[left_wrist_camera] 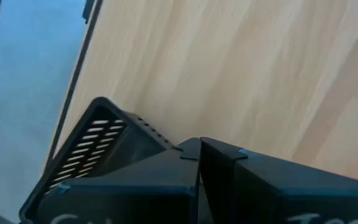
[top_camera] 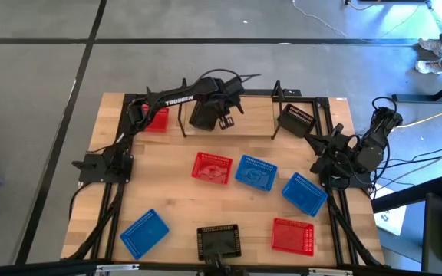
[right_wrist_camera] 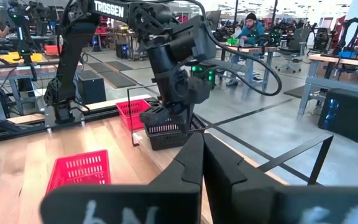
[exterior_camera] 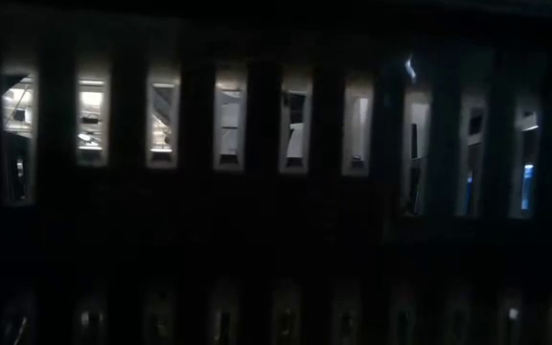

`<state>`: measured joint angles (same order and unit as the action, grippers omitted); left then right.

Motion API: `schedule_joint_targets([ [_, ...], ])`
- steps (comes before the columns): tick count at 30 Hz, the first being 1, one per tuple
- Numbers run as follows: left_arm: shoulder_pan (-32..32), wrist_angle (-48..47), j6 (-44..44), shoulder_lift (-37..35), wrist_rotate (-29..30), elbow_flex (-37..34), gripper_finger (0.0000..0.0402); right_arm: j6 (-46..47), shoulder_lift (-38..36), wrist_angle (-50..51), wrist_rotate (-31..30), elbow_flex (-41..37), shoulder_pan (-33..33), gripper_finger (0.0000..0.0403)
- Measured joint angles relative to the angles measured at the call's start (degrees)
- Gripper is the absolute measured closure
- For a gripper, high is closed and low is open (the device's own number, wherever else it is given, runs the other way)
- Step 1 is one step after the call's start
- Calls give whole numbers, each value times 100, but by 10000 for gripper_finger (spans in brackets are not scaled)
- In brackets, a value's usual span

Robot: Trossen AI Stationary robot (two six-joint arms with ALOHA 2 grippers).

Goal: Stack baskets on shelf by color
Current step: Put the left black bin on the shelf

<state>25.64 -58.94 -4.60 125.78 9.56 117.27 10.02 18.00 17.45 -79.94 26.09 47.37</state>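
My left gripper is over the middle of the shelf at the far edge of the table. It holds a black basket by the rim; the fingers are closed on it, and in the right wrist view this basket sits on the shelf board. A red basket is just left of the shelf, and another black basket is just right of it.

My right gripper waits at the right edge of the table, with its fingers pressed together and nothing between them. Just beside it lies a blue basket.

On the table remain a red basket and a blue basket side by side in the middle, and near the front edge a blue one, a black one and a red one. The low view is dark but shows the slotted side of a black basket.
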Motion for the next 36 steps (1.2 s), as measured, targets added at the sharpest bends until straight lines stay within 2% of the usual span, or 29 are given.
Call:
schedule_joint_targets([
  [4,72,-82,-2,0,-380,0,401,-2,0,3,0,0,0,397],
  [24,263,-386,-39,-2,-304,0,401,-25,0,37,0,0,1,397],
  [30,289,-405,31,-2,37,0,402,-26,0,39,-1,0,1,397],
  [36,275,-420,97,-4,-38,0,401,-163,-1,38,0,0,1,397],
])
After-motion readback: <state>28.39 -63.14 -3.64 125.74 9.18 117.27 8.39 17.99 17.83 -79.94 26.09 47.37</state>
